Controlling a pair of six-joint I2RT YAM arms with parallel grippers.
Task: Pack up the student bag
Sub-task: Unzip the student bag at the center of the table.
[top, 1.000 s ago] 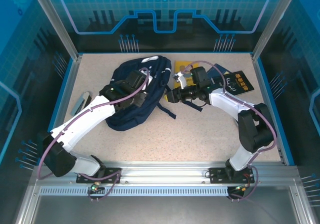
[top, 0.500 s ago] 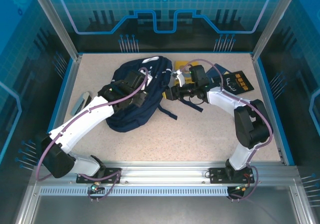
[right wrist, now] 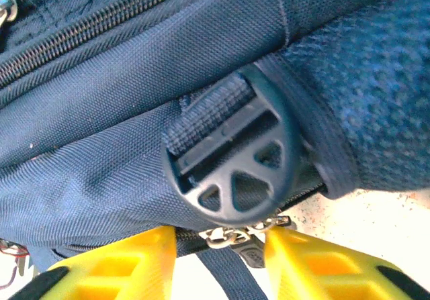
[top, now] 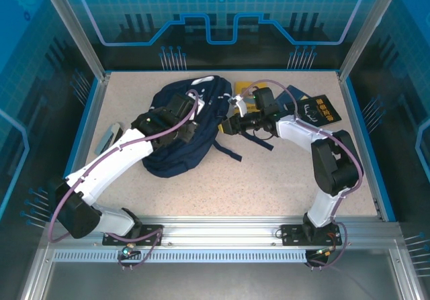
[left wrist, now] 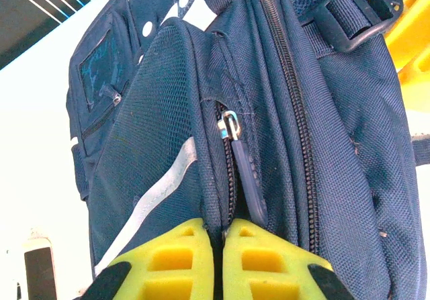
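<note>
The large navy-blue fabric backpack (top: 171, 158) lay on the beige table (top: 269, 179); the left gripper (left wrist: 223, 229) clenched its fabric beside the dark zipper tab (left wrist: 247, 179), probably for opening, while the right gripper (right wrist: 222, 236) stood released around a metal zipper ring (right wrist: 235, 235)

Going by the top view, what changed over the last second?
The right gripper edged left, closer against the student bag, and its elbow swung left too. Its jaws stand apart around a metal zipper pull. Nothing was taken hold of or let go. The left gripper stays pinched shut on the bag, which lies as before.
</note>
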